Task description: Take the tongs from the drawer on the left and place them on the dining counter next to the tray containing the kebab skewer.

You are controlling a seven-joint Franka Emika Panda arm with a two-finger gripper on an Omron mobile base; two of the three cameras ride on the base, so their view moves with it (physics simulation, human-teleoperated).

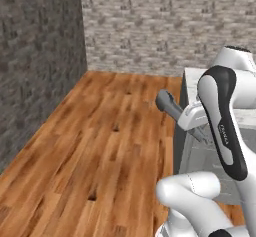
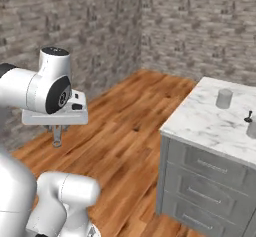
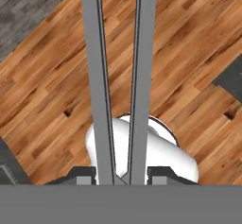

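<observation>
Your end effector (image 3: 121, 178) is clenched on the tongs (image 3: 118, 76), whose two grey arms run straight out from it over the wooden floor (image 3: 47, 90), likely carried that way for transit. The right base view adds the marble worktop (image 2: 210, 118) ahead, with a grey cup (image 2: 224, 98) on it; no tray visible yet.

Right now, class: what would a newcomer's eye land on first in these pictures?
Two slim grey metal tongs arms run up the hand view, pinched in the gripper over the wooden floor. In the right base view, a white marble dining counter on grey drawers stands at right, carrying a small grey cup.
</observation>
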